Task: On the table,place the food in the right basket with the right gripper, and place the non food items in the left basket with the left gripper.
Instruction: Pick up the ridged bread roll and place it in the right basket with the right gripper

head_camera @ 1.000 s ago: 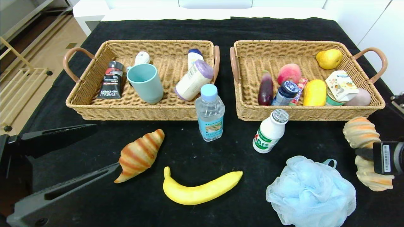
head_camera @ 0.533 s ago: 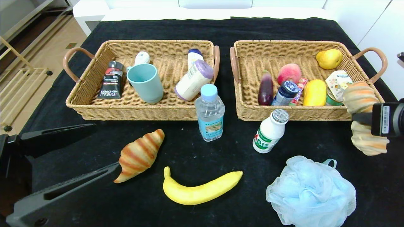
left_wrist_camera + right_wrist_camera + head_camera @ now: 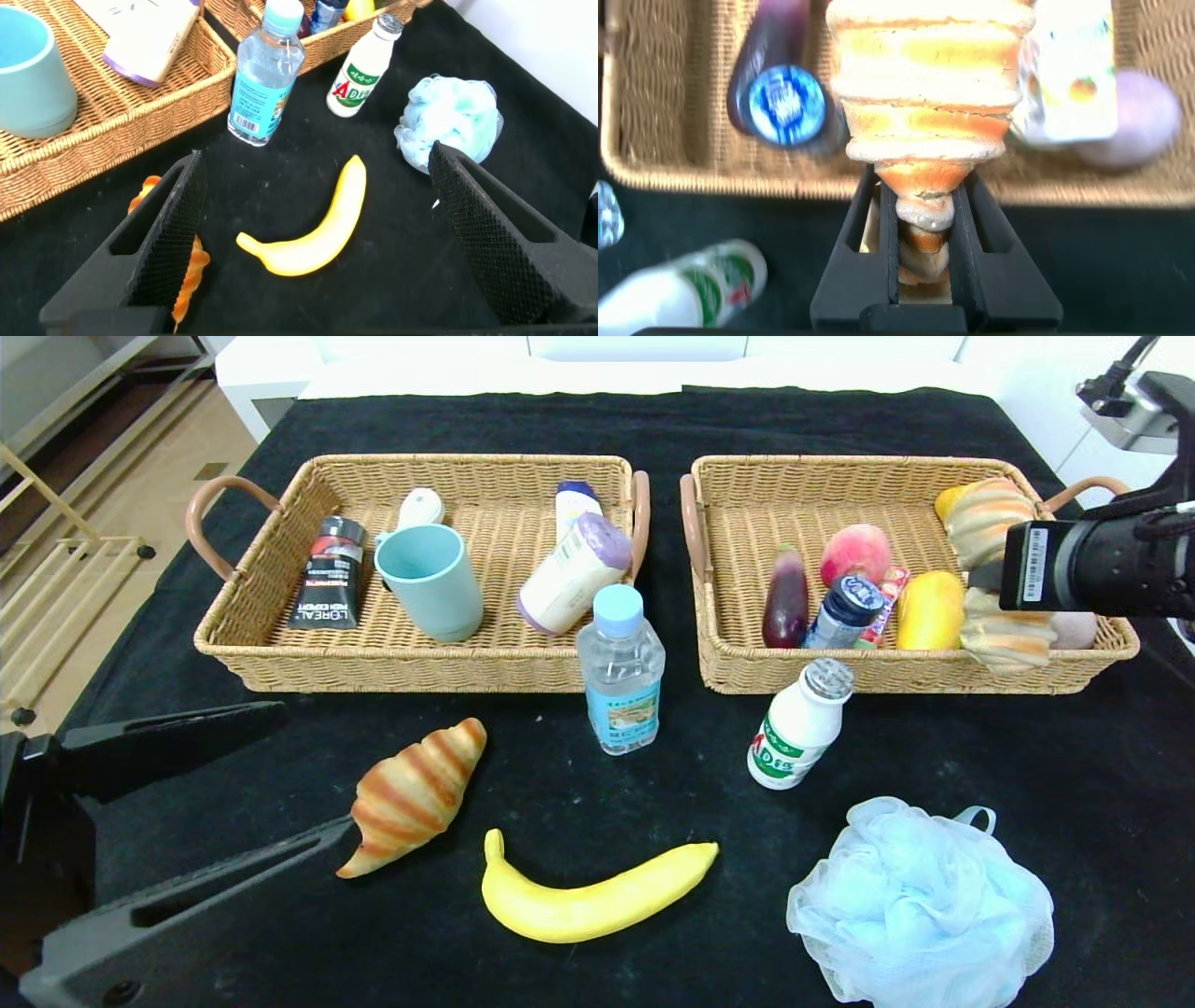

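Right claw is clenched on a croissant above the right basket, hiding items beneath. Your left claw rests released, partly cut off, low over the bench.

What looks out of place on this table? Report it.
Nothing spilled or damaged. The pale blue mesh bath sponge, non-food, lies before the right wicker basket, far from the open left gripper. The right gripper holds a striped croissant over that basket.

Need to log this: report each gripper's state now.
Left gripper: open, empty, low over the black table.
Right gripper: shut on the striped orange croissant, above the right wicker basket.
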